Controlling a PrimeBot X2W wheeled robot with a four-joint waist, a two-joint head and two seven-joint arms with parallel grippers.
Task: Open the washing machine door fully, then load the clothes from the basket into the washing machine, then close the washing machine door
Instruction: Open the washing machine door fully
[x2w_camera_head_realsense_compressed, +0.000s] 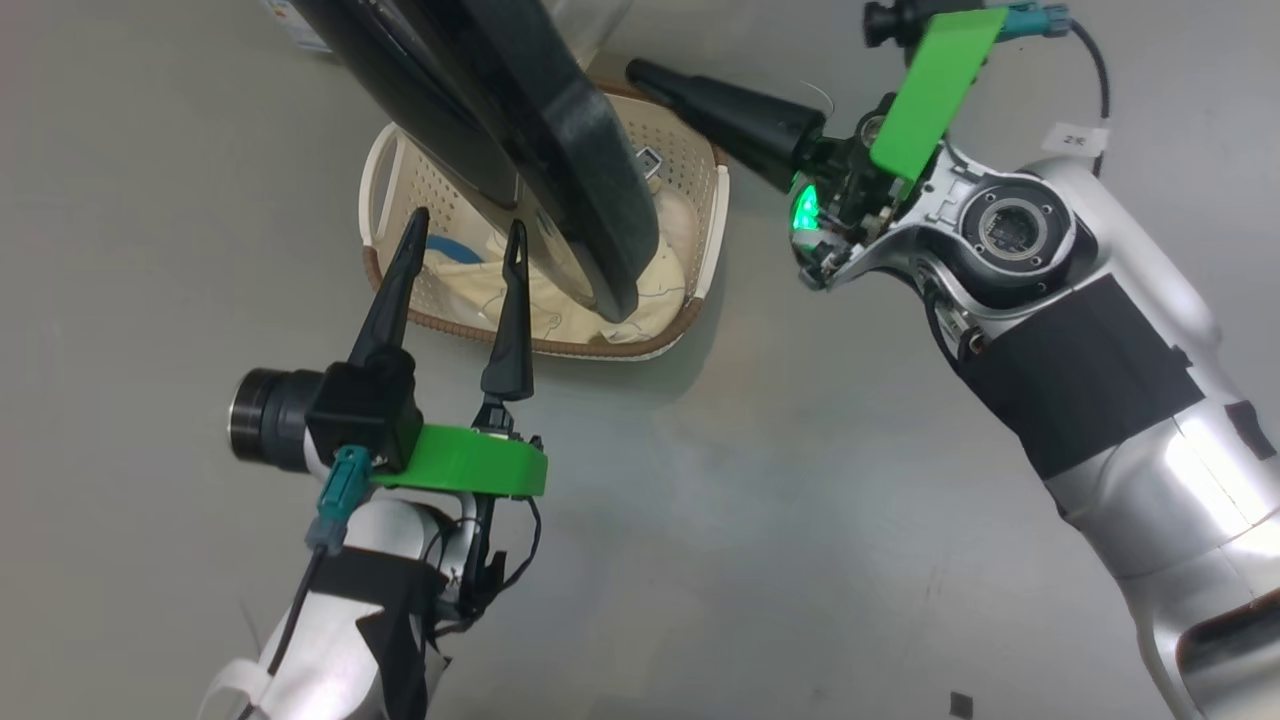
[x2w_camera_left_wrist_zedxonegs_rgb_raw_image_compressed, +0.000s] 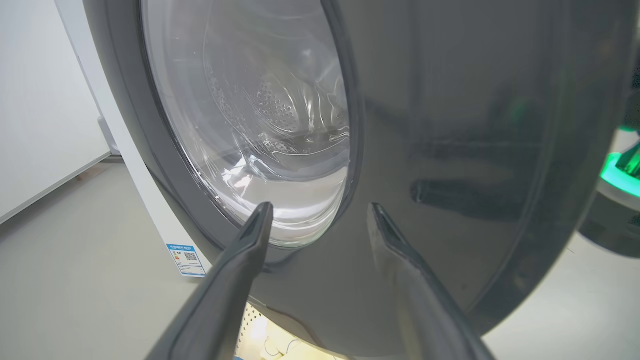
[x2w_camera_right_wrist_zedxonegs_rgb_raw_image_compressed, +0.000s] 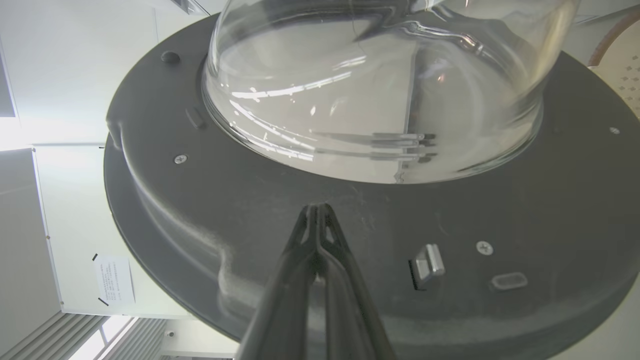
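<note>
Grey floor (x2w_camera_head_realsense_compressed: 800, 500), basket (x2w_camera_head_realsense_compressed: 712, 215) at twelve o'clock: opening step, washing machine door (x2w_camera_head_realsense_compressed: 560, 130) partway; my right hand (x2w_camera_head_realsense_compressed: 645, 72) closed empty, left hand (x2w_camera_head_realsense_compressed: 468, 222) spread. Next: draw the right hand back and open it.

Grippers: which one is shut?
The right gripper: its two fingers are pressed together, aimed at the inner face of the door. The left gripper has its fingers wide apart.

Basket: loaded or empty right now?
Loaded: cream-yellow clothes and a small blue cloth lie in the basket, partly hidden behind the open washing machine door.
</note>
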